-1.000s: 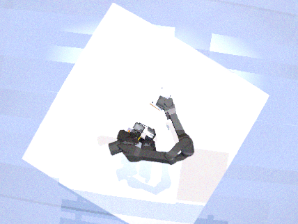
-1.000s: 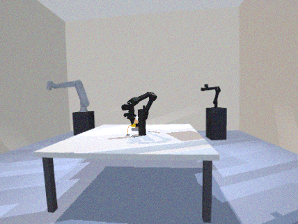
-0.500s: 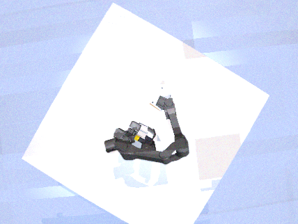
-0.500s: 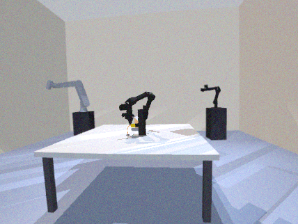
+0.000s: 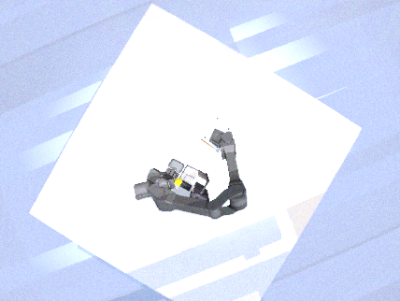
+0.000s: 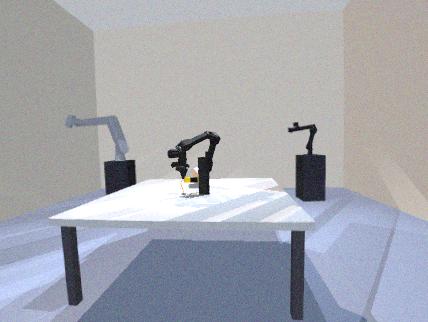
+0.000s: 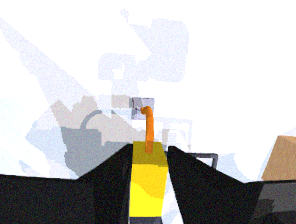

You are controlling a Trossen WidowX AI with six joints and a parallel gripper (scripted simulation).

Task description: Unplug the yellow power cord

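Note:
The yellow plug (image 7: 148, 182) (image 5: 178, 182) (image 6: 187, 180) is a yellow block with a black end. My gripper (image 7: 150, 150) (image 6: 184, 178) is shut on it, with one black finger on each side. An orange cord (image 7: 149, 131) runs from the plug's yellow end to a small grey plate (image 7: 148, 116) on the table. The power strip cannot be told apart for certain. Whether the plug's black end sits in a socket is hidden at the lower edge of the wrist view. In the top view my arm covers much of the gripper.
A black-rimmed frame (image 7: 215, 161) is right of the plug in the wrist view, with a wooden block (image 7: 282, 157) further right. My arm's base stands on the white table (image 5: 117, 117) (image 6: 100, 212). Two other arms (image 6: 116, 135) (image 6: 312, 135) stand on pedestals behind the table.

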